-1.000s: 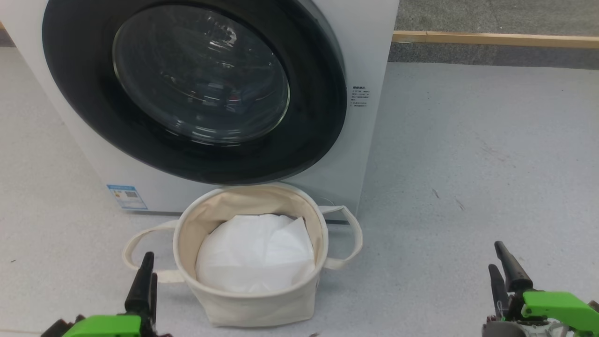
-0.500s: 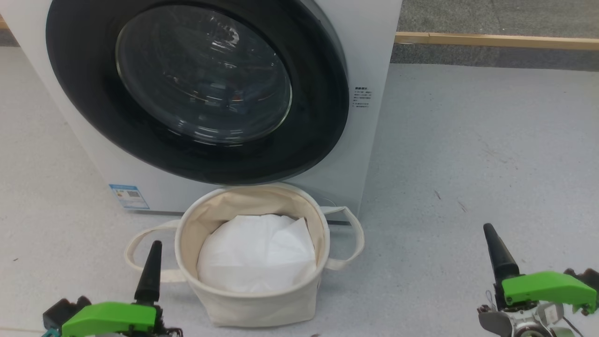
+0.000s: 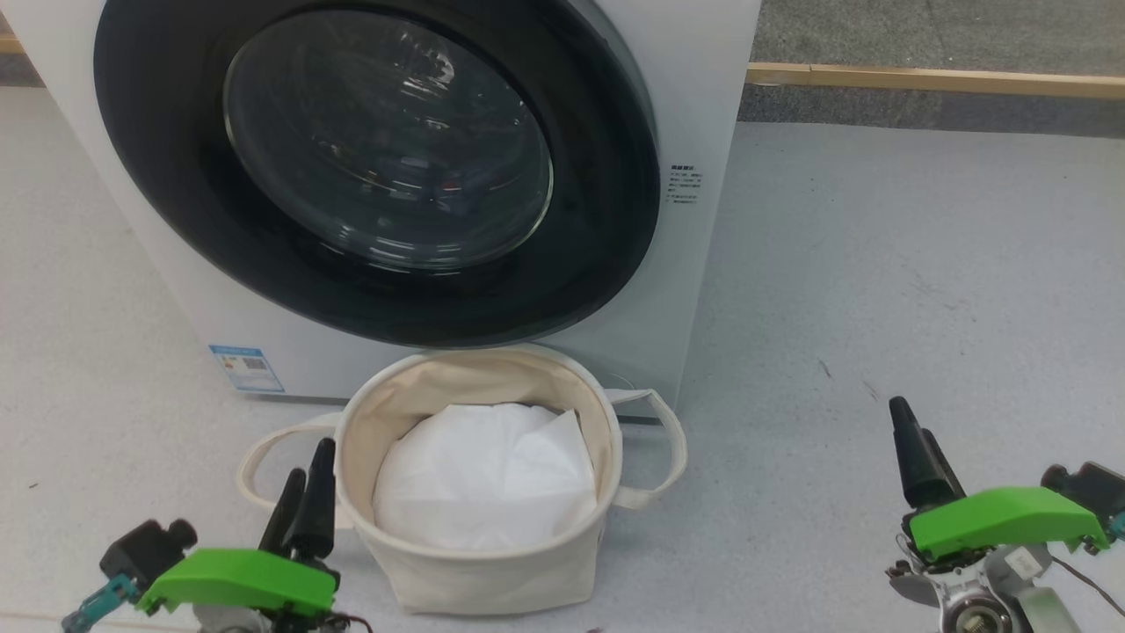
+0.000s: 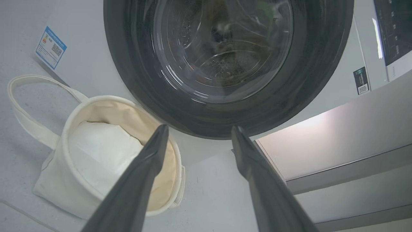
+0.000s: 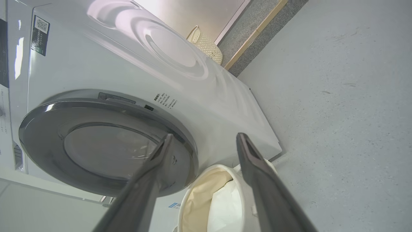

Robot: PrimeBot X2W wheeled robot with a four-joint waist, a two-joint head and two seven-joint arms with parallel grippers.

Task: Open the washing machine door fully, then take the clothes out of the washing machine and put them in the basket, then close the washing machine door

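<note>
So far nothing of the task is done. The door (image 3: pixel 378 167) sits flat against the machine (image 3: pixel 699 97), not yet opened, and its glass gives back mostly reflections. I cannot make out the clothes behind it, though by my judgement they are in the drum. The basket (image 3: pixel 492 580) stands on the floor (image 3: pixel 879 264) right in front of the machine, under the door's lower edge, and holds just its white liner (image 3: pixel 483 479). All three steps are left: opening the door fully, moving the clothes to the basket, and closing the door.

The left gripper (image 3: pixel 311 459) hovers just beside the basket's left wall, above the handle loop. Its wrist view shows its jaws well spread and empty. The right gripper (image 3: pixel 910 420) is out over bare floor, well apart from basket and machine. Its jaws are likewise spread with nothing between them.

Against a second ago, both grippers have come forward towards the machine. The left has also edged in nearer the basket, and the right has drifted a little inward. More of each green wrist housing shows. The whole scene sits slightly further right, which is the camera shifting. Door, machine and basket lie as they did.
</note>
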